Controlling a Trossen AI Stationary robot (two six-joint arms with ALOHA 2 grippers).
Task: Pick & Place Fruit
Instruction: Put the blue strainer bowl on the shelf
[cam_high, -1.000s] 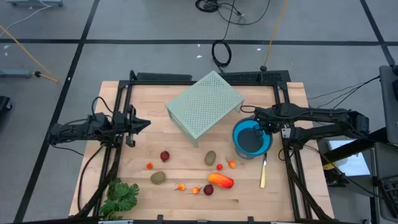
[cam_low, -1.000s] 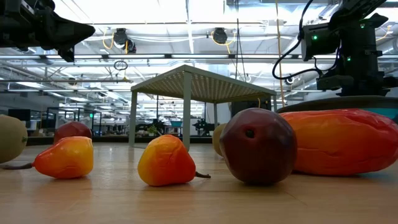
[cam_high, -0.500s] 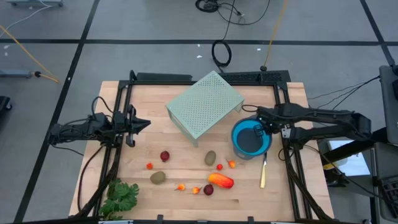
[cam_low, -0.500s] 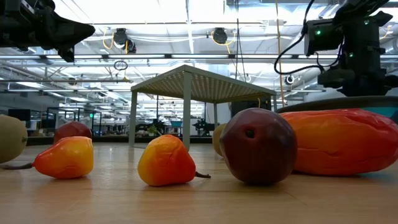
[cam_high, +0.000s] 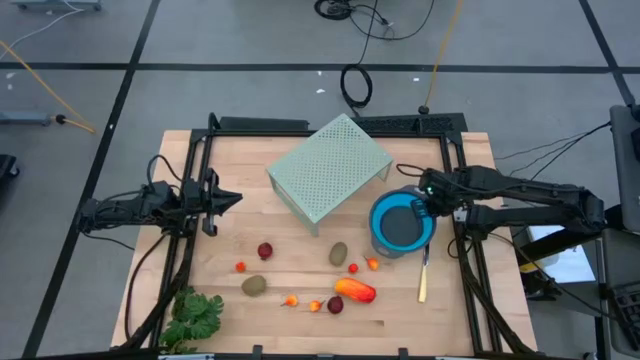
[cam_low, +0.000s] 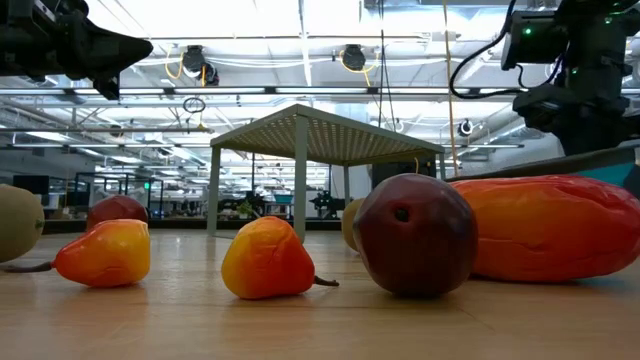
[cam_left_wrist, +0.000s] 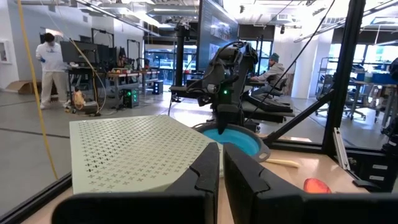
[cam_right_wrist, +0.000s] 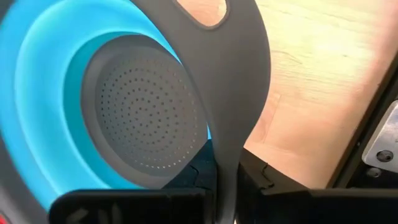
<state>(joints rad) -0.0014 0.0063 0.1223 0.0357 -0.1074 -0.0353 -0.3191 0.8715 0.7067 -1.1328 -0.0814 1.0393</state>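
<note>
Toy fruit lies on the wooden table's near half: a long orange-red piece (cam_high: 355, 290), two brown-green ovals (cam_high: 339, 253) (cam_high: 254, 285), two dark red balls (cam_high: 265, 250) (cam_high: 335, 305) and several tiny orange and red ones around (cam_high: 353, 268). In the low view the long piece (cam_low: 550, 228) and a dark red ball (cam_low: 415, 235) fill the foreground. My right gripper (cam_high: 428, 198) is shut on a blue colander (cam_high: 402, 226) with a grey rim. My left gripper (cam_high: 232, 199) hovers shut near the table's left side, touching nothing. My right gripper pinches the colander's grey rim handle (cam_right_wrist: 229, 146) between its two fingers, on the colander's far-right side. It comes from the table's right side, slanting down. The colander tilts, with the held side higher (cam_low: 600, 158). The long fruit hides its base.
A pale green perforated stand (cam_high: 328, 166) sits at the table's far middle, close to the colander's left. A yellow-handled knife (cam_high: 423, 280) lies near the colander's near side. A green leafy bunch (cam_high: 195, 315) lies at the near left corner. Black frame rails (cam_high: 462, 250) run along both sides.
My right gripper has risen while staying shut on the colander's rim. The held side of the colander has tipped up, so its rim now slants where it was level a second ago.
</note>
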